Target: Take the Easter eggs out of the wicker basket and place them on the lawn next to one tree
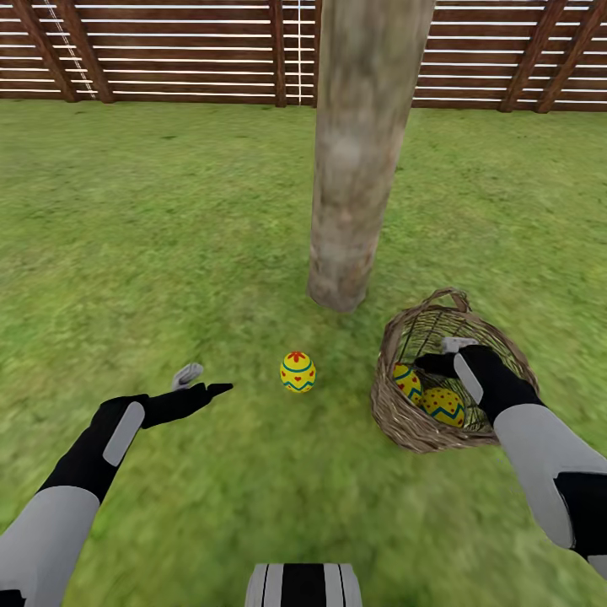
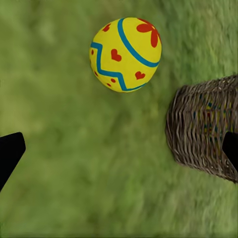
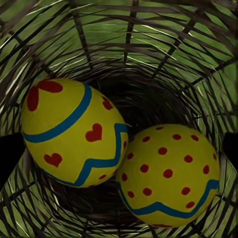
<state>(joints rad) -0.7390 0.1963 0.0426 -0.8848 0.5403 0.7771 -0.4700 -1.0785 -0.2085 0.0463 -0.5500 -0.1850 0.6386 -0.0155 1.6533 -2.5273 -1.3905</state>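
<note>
Below right pincer [image 1: 445, 354]: two eggs [image 3: 168, 176], untouched.

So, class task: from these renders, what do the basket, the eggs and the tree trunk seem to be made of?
The wicker basket looks like loosely woven brown-grey twigs, matte, with grass showing through the gaps. The Easter eggs look hard, smooth and matte with painted yellow, blue and red; the material underneath can't be told. The tree trunk looks like pale, rough, mottled bark.

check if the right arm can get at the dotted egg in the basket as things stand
Probably yes. The right end effector is already inside the wicker basket, open, with the dotted egg straight ahead. Nothing covers it; the heart-painted egg touching it could crowd the grasp.
</note>
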